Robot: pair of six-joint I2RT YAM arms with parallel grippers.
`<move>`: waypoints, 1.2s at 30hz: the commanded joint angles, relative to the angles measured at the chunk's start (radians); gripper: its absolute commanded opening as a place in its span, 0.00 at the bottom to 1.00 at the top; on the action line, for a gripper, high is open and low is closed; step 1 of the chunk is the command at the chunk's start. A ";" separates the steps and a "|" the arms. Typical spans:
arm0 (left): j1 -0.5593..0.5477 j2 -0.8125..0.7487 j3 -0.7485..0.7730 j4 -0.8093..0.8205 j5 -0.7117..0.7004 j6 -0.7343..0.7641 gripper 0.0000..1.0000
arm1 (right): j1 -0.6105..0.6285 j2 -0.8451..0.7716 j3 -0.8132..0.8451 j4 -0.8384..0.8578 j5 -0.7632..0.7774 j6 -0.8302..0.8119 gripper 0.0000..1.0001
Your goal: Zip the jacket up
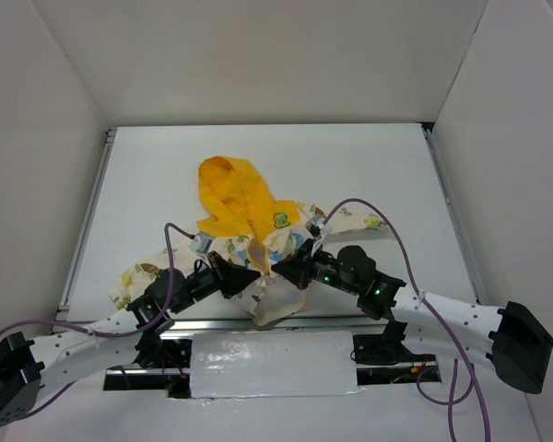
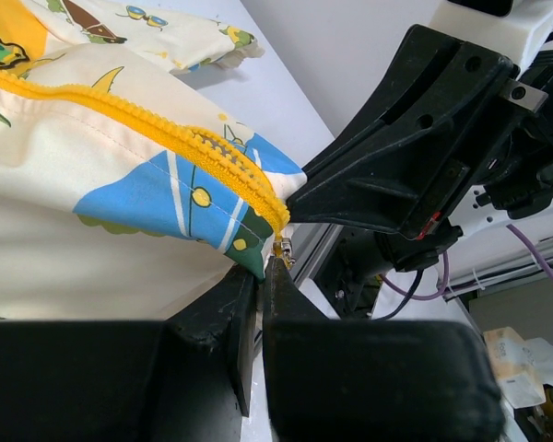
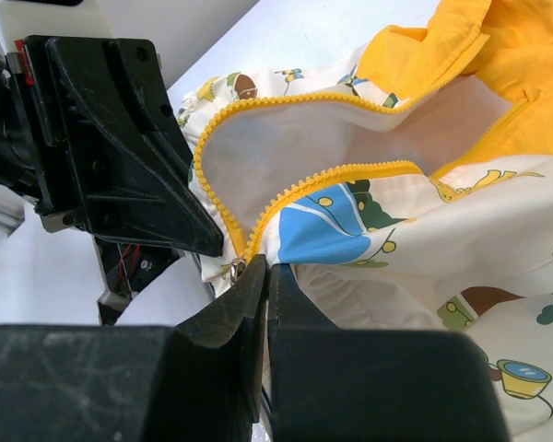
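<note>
Right, the jacket (image 1: 258,221) lies on the tabletop (image 1: 369,166). The left gripper (image 2: 261,272) pinches the hem (image 2: 249,244) below the zipper (image 3: 332,175), and the right gripper (image 3: 265,276) is pressed together at the pull (image 3: 235,270). Hold that hem taut, draw steadily hoodward.

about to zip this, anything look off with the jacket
Yes: the jacket lies rumpled, hem bunched at the near table edge, and the zipper gapes open beyond the left hand and right hand at its bottom end.
</note>
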 commanded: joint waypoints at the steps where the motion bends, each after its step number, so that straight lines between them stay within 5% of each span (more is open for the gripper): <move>1: 0.002 0.004 0.012 0.097 0.029 0.024 0.00 | -0.003 0.008 0.019 0.060 0.003 -0.008 0.00; 19: 0.003 -0.027 0.032 0.004 -0.046 0.037 0.00 | -0.005 0.015 0.022 0.023 0.033 -0.019 0.00; 36: 0.003 0.040 0.012 0.103 0.004 0.008 0.00 | -0.003 0.031 0.040 0.026 0.049 -0.022 0.00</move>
